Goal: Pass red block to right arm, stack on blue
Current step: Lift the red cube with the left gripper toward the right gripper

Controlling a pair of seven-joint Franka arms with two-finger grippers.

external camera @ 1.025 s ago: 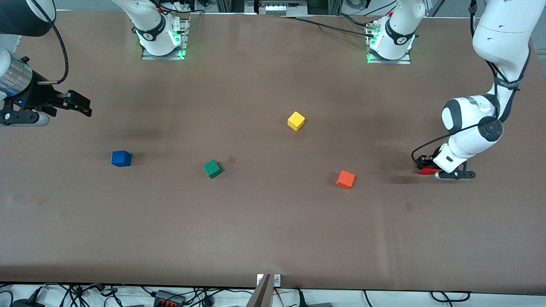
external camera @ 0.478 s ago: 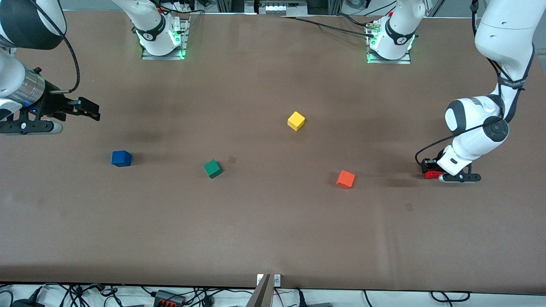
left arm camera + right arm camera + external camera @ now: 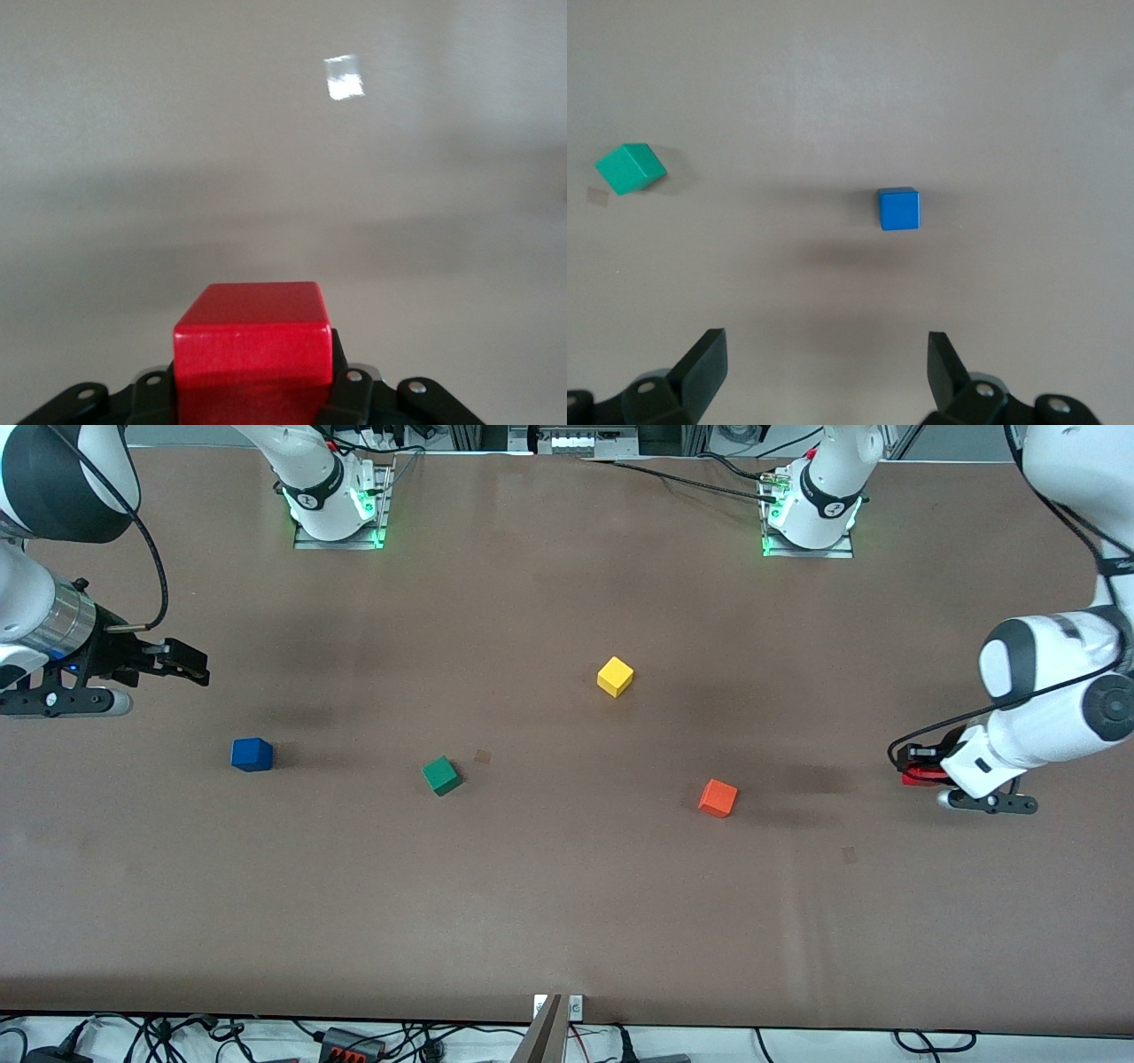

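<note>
**Ana:** As we go across the front view from the right arm's end, what do you see first?

**Ben:** First the right hand [image 3: 182, 662]. It hangs in the air over the worktop [image 3: 567, 903] at that end, and its two fingers [image 3: 704, 365] stand wide apart with nothing between them. In the right wrist view the blue cube [image 3: 899, 209] and the green cube [image 3: 630, 167] lie under it.

**Ana:** And the cubes on the worktop?

**Ben:** The blue cube [image 3: 252, 754] comes first, then the green cube [image 3: 441, 775] near it. The yellow cube [image 3: 615, 677] is about in the middle, farther from the front camera than the others. The orange cube [image 3: 718, 797] lies toward the left arm's end.

**Ana:** Where is the red block?

**Ben:** The red block [image 3: 920, 778] is in the left hand [image 3: 926, 766], lifted over the worktop at the left arm's end, well apart from the blue cube. In the left wrist view the fingers [image 3: 353, 390] are clamped on both sides of the red block [image 3: 253, 350].
</note>
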